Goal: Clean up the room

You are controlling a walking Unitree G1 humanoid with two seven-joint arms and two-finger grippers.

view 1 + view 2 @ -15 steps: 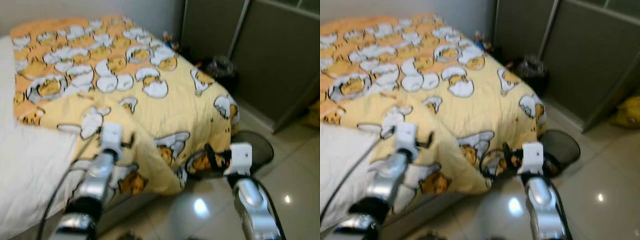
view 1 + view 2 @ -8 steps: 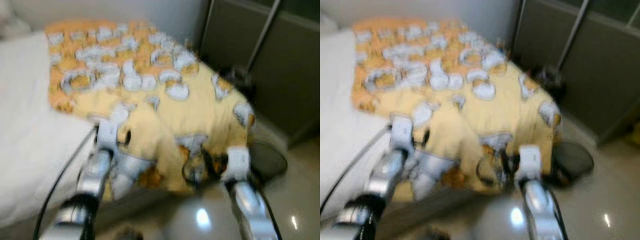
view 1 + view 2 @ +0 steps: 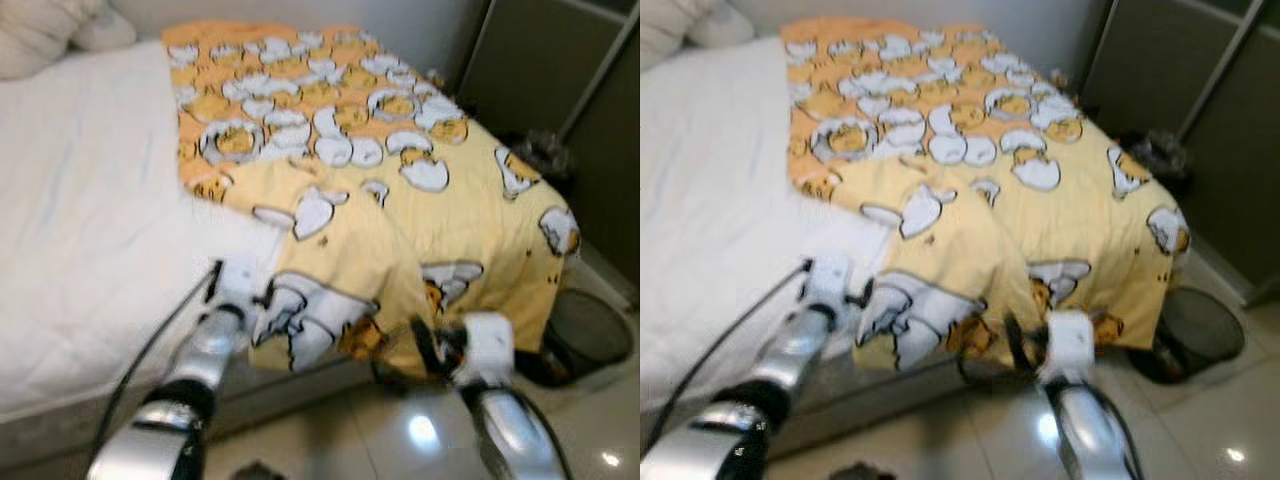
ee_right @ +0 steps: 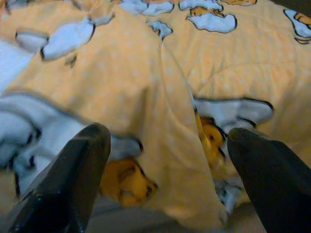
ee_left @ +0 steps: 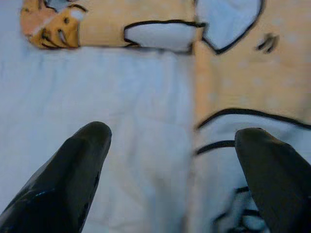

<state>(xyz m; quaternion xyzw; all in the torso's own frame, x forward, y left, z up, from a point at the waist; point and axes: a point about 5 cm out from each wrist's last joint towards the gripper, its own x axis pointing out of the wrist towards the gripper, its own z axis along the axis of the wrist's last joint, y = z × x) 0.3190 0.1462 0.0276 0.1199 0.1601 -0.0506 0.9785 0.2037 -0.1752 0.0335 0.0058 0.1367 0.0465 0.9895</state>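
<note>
At the near edge of the bed (image 3: 80, 260), item one: a yellow quilt (image 3: 400, 210) printed with cartoon egg figures, spread over the right part of the white mattress, its near corner bunched and hanging over the side toward the tiled floor (image 3: 400, 440).

Left gripper (image 5: 172, 160): fingers wide apart, holding nothing, poised where the quilt's left border meets the bare sheet.

Right gripper (image 4: 165, 170): fingers likewise spread and empty, facing the drooping fold at the near edge.

Handling, as judged: soft, limp, padded; light for its bulk, not fragile. It will sag and slide when lifted, so pinch a thick fold at the hem or corner, one grip per side, well apart.

Nearby: a dark wastebasket (image 3: 590, 335) on the floor to the right; pillows (image 3: 50, 30) at far left.
</note>
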